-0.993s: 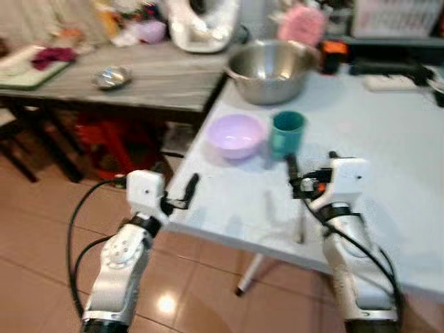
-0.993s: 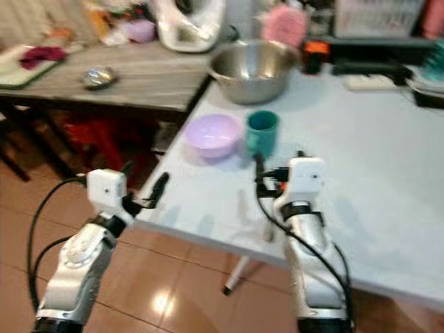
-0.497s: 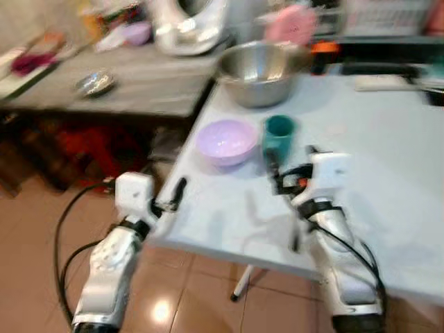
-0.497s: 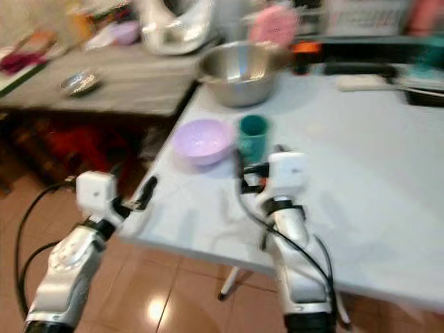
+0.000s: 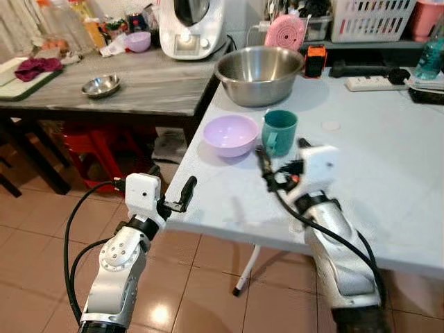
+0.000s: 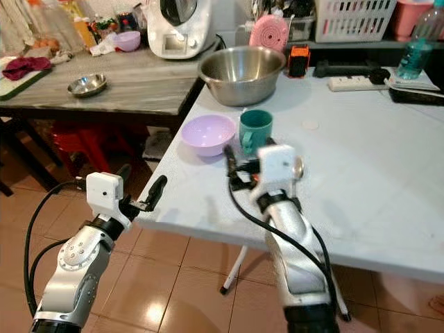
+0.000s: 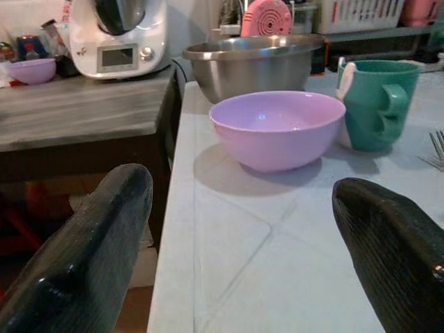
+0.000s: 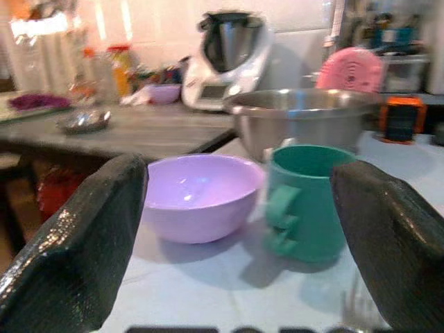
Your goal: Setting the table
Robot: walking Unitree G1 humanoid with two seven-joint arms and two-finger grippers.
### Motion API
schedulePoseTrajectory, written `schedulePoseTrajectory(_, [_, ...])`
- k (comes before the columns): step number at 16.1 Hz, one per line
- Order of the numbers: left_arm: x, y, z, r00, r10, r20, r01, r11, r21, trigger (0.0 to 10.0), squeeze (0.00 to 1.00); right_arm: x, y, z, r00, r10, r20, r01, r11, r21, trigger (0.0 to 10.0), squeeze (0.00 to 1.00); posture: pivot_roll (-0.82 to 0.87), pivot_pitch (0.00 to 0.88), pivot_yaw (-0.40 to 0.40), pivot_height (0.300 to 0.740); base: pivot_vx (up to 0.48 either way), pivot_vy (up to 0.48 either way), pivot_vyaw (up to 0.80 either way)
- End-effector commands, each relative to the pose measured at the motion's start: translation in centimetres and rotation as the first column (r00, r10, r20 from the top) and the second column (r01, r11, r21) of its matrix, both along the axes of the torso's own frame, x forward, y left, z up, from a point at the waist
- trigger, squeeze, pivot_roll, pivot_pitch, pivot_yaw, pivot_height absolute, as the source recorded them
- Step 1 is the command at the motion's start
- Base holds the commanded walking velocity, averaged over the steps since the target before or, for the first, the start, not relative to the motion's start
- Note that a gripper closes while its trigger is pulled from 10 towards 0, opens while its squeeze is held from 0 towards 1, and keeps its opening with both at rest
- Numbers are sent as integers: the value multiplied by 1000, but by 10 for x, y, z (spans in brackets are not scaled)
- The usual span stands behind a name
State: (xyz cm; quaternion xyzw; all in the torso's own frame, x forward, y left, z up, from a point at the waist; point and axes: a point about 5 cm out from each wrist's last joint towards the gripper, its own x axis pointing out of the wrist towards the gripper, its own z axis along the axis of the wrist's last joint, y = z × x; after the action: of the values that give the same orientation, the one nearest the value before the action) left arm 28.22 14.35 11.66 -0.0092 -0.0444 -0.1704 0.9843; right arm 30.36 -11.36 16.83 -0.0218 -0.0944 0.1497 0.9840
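Note:
A lilac bowl [image 5: 233, 133] and a teal cup [image 5: 280, 132] stand side by side near the left edge of the white table [image 5: 388, 173], in front of a big steel bowl [image 5: 259, 73]. My right gripper [image 5: 281, 158] hovers over the table just short of the cup, open and holding nothing. In the right wrist view the lilac bowl [image 8: 198, 198] and cup [image 8: 305, 201] sit between its spread fingers [image 8: 76, 257], with fork tines [image 8: 357, 305] low on the table. My left gripper [image 5: 171, 186] is open at the table's left edge, facing the bowl [image 7: 277, 128].
A wooden table [image 5: 139, 87] adjoins on the left, with a small steel dish [image 5: 101, 85] and a kitchen machine [image 5: 191, 28]. A red stool [image 5: 97, 142] stands under it. A power strip [image 5: 374, 82] lies at the back of the white table.
The camera has shifted and steadied. My right gripper has moved forward and left, closer to the teal cup. The left gripper stays at the table's edge.

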Motion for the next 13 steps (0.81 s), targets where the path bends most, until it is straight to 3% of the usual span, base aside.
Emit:
schedulePoseTrajectory(1, [-2,5,2,1000,-23,11,23,999,35,10000,0,7,11,3,998,59,1,-59,996,-71,10000,0,-145,90,112,740,0,0,0])
schedulePoseTrajectory(5, [-9,2,1,993,-117,24,114,988,101,10000,0,27,16,12,993,114,-17,-115,979,-169,10000,0,-132,100,105,740,0,0,0])
schedulePoseTrajectory(6, [-9,4,1,992,-121,22,118,988,102,10000,0,42,18,20,993,115,-37,-121,967,-226,10000,0,-122,101,105,740,0,0,0])
schedulePoseTrajectory(9, [-9,6,1,994,-111,19,109,989,101,10000,0,65,23,32,992,117,-42,-124,917,-379,10000,0,-112,103,105,740,0,0,0])
schedulePoseTrajectory(13, [-17,2,-3,992,-128,-2,128,988,90,10000,0,80,28,34,983,159,-88,-182,865,-468,10000,0,-105,131,96,740,0,0,0])
